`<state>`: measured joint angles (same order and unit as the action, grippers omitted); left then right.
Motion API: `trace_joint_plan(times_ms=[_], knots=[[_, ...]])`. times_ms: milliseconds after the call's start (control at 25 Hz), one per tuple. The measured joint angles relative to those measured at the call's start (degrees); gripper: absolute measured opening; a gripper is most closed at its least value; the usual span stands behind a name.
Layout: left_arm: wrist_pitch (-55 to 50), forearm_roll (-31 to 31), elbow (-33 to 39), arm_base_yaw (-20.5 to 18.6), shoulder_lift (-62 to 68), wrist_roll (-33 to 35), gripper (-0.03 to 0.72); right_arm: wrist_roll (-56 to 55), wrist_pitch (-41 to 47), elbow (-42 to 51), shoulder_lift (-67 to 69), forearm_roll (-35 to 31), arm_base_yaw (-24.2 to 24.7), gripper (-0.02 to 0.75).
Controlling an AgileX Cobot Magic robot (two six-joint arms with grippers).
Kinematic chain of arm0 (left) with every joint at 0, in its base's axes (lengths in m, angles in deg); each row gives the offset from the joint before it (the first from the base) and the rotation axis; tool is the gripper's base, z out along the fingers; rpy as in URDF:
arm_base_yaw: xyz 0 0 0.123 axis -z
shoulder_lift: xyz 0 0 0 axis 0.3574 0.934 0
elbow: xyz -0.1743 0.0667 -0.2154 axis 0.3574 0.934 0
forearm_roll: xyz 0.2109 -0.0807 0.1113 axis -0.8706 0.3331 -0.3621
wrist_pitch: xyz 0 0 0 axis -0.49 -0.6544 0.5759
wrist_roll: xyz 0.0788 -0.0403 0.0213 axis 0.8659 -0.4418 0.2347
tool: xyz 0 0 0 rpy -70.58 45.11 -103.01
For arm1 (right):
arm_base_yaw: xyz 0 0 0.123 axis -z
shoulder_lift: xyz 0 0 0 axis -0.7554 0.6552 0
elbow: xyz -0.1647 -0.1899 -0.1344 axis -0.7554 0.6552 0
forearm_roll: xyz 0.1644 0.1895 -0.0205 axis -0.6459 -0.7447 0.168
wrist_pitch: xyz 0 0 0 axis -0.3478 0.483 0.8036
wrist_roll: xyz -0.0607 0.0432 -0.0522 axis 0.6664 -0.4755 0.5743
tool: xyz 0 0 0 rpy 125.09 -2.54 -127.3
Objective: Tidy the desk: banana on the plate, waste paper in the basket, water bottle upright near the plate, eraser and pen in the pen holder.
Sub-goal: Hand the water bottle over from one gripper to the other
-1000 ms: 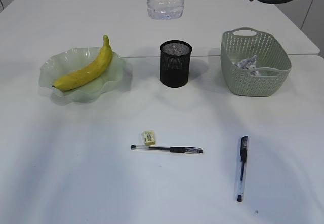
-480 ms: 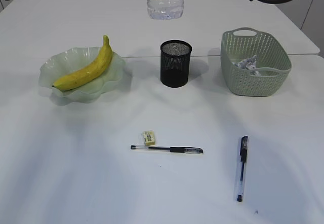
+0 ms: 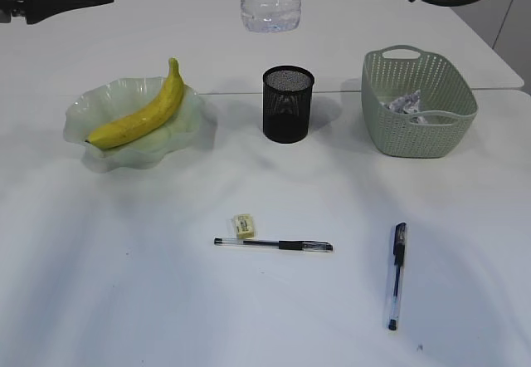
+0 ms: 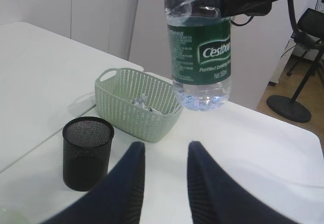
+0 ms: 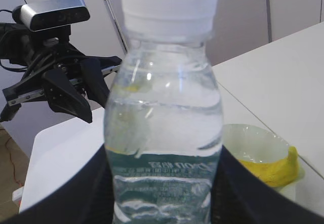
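Two steps look finished: the banana [image 3: 141,116] lies on the plate [image 3: 90,101] and crumpled paper [image 3: 408,104] sits in the basket [image 3: 419,130]. The step in hand appears to be standing the water bottle [image 5: 163,127]. The right claw [image 5: 162,193] grips it above the green label, cap up, base clear of the table. Next it needs lowering, upright, beside the plate. The left claw [image 4: 164,155] hangs empty, jaws parted, facing the bottle. Both pens [image 3: 274,244] and the eraser [image 3: 243,225] wait.

Robot lab or office: white tables [image 3: 166,300], plain wall panels [image 4: 76,6], a stand base [image 4: 289,107] at right on wood flooring.
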<state>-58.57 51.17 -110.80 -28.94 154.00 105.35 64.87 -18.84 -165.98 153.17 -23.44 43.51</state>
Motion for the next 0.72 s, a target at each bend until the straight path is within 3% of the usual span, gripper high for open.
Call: trace_joint_plan(times_ms=[720], knots=[[0.2,3.0,0.0,2.5,6.7,5.4,0.196,0.4,0.0,0.0,0.0,0.1,0.0,0.347]])
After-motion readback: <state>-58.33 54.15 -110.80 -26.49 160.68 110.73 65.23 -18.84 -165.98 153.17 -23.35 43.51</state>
